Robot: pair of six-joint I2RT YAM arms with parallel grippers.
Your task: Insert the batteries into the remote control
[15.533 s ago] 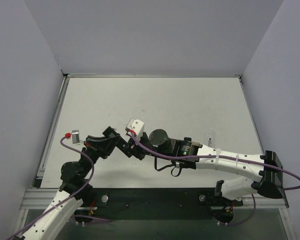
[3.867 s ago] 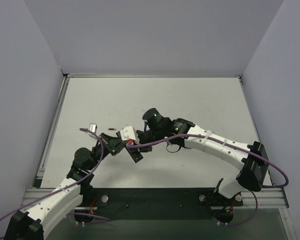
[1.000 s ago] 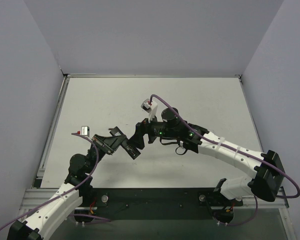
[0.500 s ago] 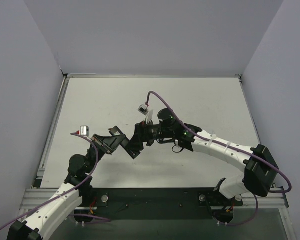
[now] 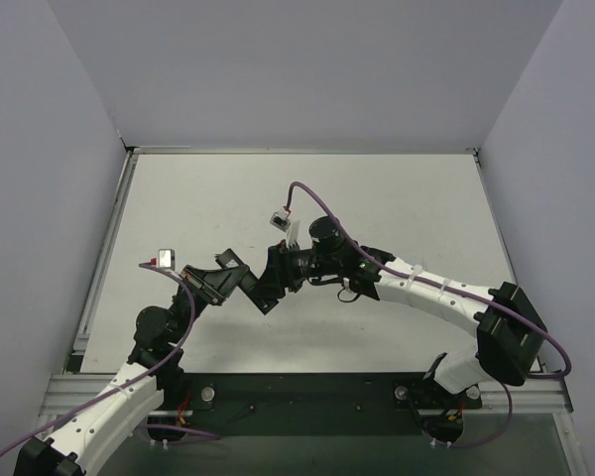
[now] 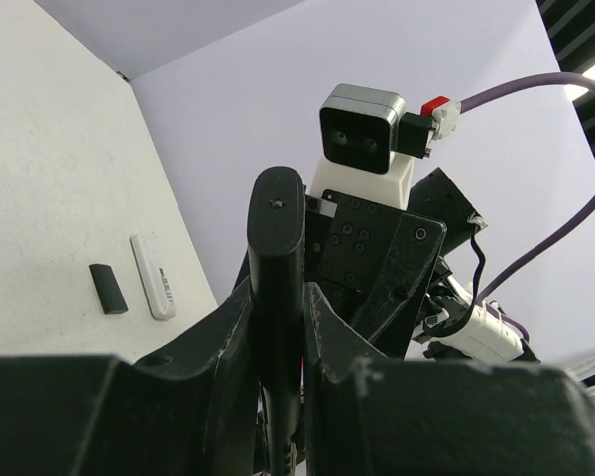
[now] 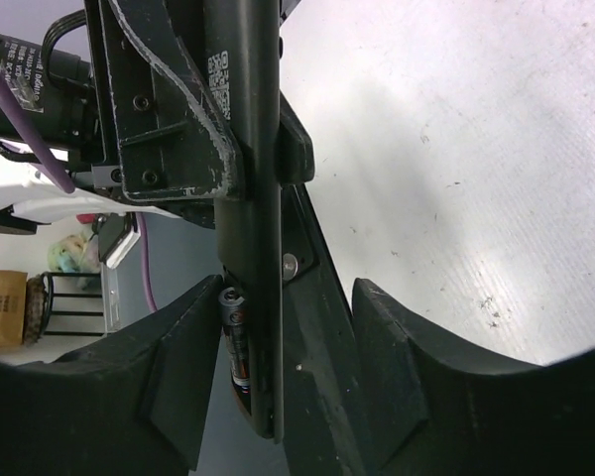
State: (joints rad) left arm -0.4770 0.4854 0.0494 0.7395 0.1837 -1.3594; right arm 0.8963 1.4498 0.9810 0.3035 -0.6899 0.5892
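Only the right wrist view shows a battery (image 7: 235,332) in the black remote (image 7: 246,198).

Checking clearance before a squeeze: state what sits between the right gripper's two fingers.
Right wrist view: the black remote, held by the left gripper, stands edge-on between the fingers of the right gripper, a battery visible along its side.
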